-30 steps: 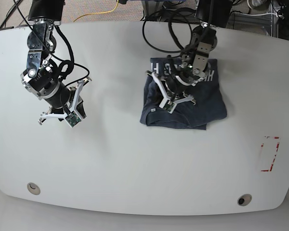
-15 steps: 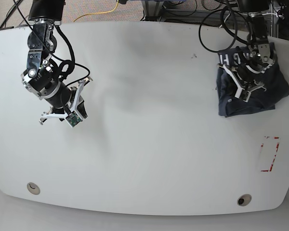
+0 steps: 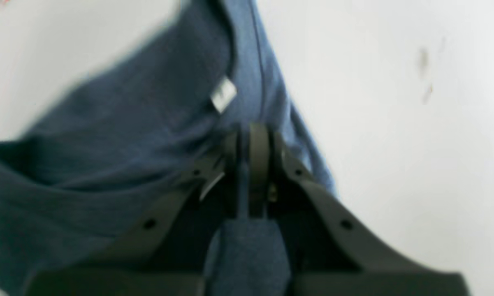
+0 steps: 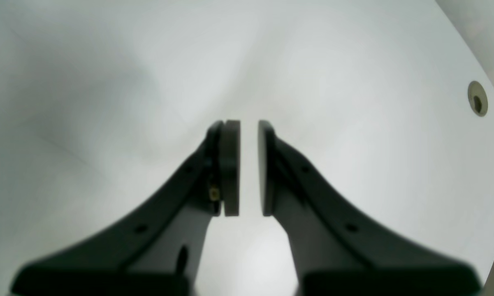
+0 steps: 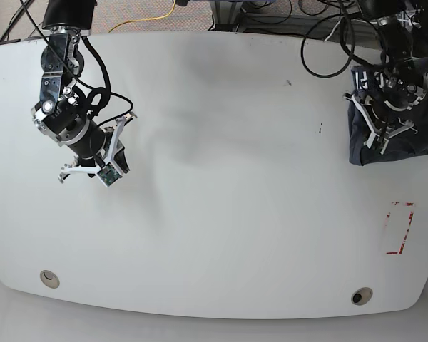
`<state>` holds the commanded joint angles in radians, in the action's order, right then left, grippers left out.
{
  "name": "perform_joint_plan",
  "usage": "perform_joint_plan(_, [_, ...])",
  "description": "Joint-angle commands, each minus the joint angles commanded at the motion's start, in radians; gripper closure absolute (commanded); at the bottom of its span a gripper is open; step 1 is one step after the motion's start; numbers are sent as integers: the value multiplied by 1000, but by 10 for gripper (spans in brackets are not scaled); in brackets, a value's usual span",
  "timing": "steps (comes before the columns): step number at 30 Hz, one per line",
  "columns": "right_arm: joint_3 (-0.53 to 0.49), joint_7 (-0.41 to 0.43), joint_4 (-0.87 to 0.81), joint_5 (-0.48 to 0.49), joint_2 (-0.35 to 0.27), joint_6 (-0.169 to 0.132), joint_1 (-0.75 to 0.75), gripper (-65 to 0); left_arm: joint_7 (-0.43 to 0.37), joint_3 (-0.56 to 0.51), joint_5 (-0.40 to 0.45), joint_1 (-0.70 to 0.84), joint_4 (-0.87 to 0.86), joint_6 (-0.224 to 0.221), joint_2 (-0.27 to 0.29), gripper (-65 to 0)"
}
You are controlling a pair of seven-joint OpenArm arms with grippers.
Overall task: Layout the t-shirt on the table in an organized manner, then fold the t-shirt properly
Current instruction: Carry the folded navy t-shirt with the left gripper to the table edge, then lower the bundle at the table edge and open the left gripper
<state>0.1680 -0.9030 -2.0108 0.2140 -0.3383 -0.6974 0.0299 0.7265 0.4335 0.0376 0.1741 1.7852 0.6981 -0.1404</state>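
The left gripper (image 3: 247, 164) is pinching a fold of the t-shirt (image 5: 392, 132), jaws clamped on the dark blue cloth. The shirt is lying bunched and wrinkled at the table (image 5: 221, 235) edge on the base view's right. The right gripper (image 4: 249, 168) is hovering slightly parted, holding nothing, above wide bare tabletop.

Past the far edge of the big white top there is brown floor (image 5: 139, 13). A yellow cable (image 5: 151, 19) lies on it — thin and curvy. Black cables (image 5: 235, 11) and metal frames (image 5: 232, 23) sit there too.
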Motion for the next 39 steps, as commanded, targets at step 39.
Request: perform_joint_plan(39, [69,0,-2,0,0,-1,28,-67,293,281,2,38,-57,0,-106,-22])
